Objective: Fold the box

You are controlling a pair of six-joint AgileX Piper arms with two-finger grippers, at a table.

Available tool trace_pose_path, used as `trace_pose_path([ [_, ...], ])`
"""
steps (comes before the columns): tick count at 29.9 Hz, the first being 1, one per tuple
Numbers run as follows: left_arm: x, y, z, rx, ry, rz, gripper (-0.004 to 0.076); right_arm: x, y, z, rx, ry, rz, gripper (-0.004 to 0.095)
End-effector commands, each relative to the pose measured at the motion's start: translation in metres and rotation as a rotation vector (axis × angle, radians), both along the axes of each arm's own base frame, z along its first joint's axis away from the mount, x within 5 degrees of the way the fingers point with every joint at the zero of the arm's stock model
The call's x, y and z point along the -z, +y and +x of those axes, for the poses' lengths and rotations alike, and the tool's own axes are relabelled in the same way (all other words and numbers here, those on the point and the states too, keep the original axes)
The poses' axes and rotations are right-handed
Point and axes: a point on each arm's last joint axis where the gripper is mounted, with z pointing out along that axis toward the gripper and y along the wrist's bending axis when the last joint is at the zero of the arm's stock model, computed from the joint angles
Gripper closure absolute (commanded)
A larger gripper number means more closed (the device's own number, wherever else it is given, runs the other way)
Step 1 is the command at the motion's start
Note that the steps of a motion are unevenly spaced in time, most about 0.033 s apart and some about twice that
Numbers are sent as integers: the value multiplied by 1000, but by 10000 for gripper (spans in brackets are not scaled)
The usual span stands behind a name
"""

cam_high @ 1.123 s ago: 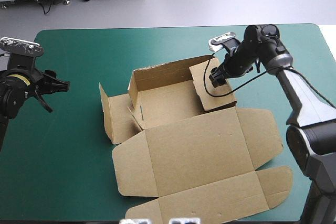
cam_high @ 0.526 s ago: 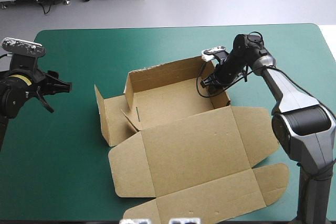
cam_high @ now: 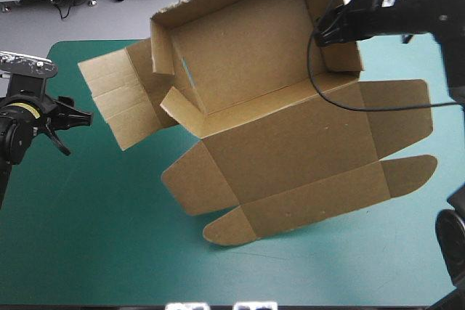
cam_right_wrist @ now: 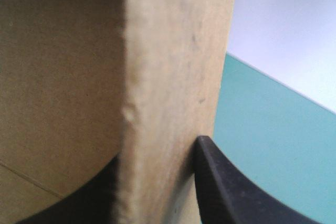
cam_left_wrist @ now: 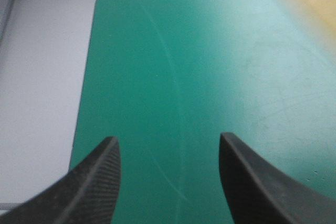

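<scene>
The brown box (cam_high: pixel 276 150), a matte board sheet with half-raised walls and round-tipped flaps, hangs tilted above the teal-green surface (cam_high: pixel 87 237). The right claw (cam_high: pixel 325 34) pinches the box's right wall. The left claw (cam_left_wrist: pixel 168 142) gapes empty, left of the box.

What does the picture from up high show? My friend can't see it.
The right claw holds the brown box up by one side wall, tilted above the teal-green table, its lid flaps spread out. The left claw is open near the table's left edge, holding nothing.
</scene>
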Motion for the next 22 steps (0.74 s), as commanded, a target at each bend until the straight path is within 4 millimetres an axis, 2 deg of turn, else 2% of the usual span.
trace_pose_path([
  [1, -21, 7, -4, -62, -126, 45, 323, -49, -23, -60, 13, -160, 71, 926],
  [4, -23, 12, -5, -111, -144, 64, 323, -63, -35, -80, 8, -221, 112, 926],
  [7, -25, 13, -4, -121, -162, 77, 323, -70, -42, -91, -3, -245, 171, 926],
  [11, -22, 9, 2, -83, -230, 61, 323, -67, -38, -89, -55, -227, 209, 926],
  [13, -12, 10, 9, -73, -244, 50, 323, -62, -36, -85, -79, -209, 220, 926],
  [16, 16, 20, 27, -110, -162, -12, 323, -51, -37, -76, -76, -161, 230, 926],
  [18, 34, 25, 36, -114, -102, -101, 321, -46, -38, -72, -72, -141, 226, 926],
  [22, 65, 27, 55, -20, -18, -404, 321, -38, -38, -66, -76, -117, 215, 926],
])
